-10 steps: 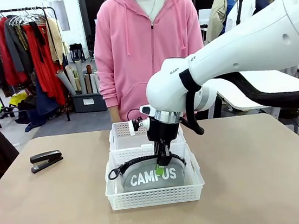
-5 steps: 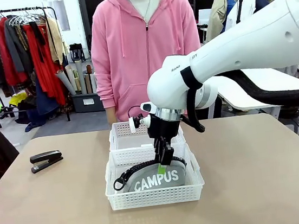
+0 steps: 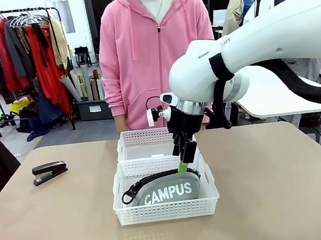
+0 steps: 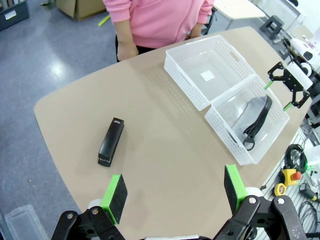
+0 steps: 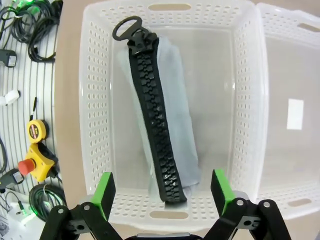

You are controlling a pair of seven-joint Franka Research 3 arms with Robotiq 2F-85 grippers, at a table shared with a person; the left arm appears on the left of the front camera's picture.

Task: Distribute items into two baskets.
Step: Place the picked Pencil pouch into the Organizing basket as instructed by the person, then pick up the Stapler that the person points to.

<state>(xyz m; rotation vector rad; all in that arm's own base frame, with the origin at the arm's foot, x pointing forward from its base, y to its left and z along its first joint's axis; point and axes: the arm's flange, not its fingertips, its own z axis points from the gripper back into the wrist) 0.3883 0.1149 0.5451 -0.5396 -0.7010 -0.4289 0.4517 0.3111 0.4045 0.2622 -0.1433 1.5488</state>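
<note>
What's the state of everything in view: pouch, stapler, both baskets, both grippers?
pouch: zipped shut, in the near basket, not gripped.
stapler: closed, on the table, left of both baskets.
near basket: holds the pouch.
far basket: no item in it, a white label on its floor.
right gripper: open, above the pouch.
left gripper: open, holding nothing, high over the table.

black stapler lies on the table, well apart from the basket holding the pouch.
</note>
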